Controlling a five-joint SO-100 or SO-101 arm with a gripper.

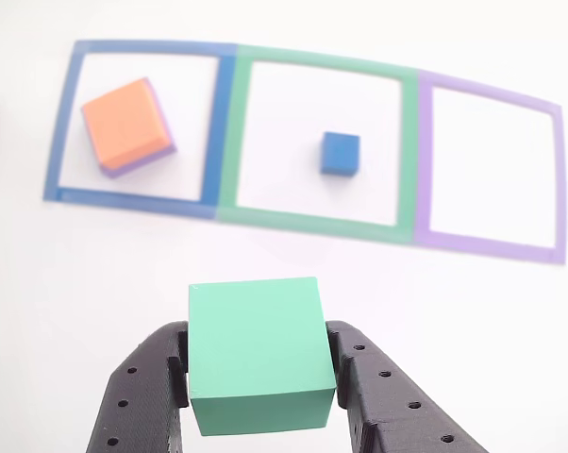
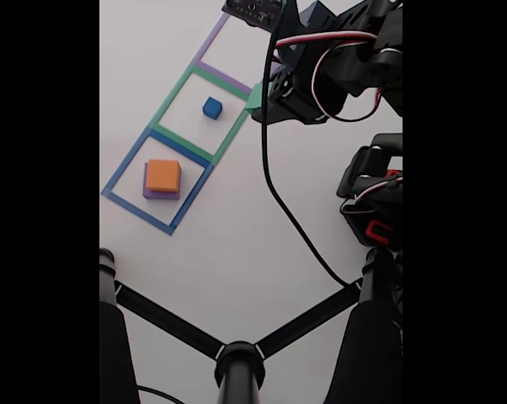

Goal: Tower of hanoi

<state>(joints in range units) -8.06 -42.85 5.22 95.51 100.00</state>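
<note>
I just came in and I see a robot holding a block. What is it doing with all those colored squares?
The robot arm is playing Tower of Hanoi. Its gripper is shut on the green block, held up off the white table. The orange block sits on top of the purple block inside the blue tape square. The small blue cube sits alone in the green tape square. The purple tape square has nothing in it.

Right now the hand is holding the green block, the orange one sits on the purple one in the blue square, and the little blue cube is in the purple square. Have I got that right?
Nearly. The blue cube sits in the green square, the middle one, not the purple square, as the other view shows. The rest holds: the hand grips the green block, and the orange block sits on the purple block in the blue square.
</note>
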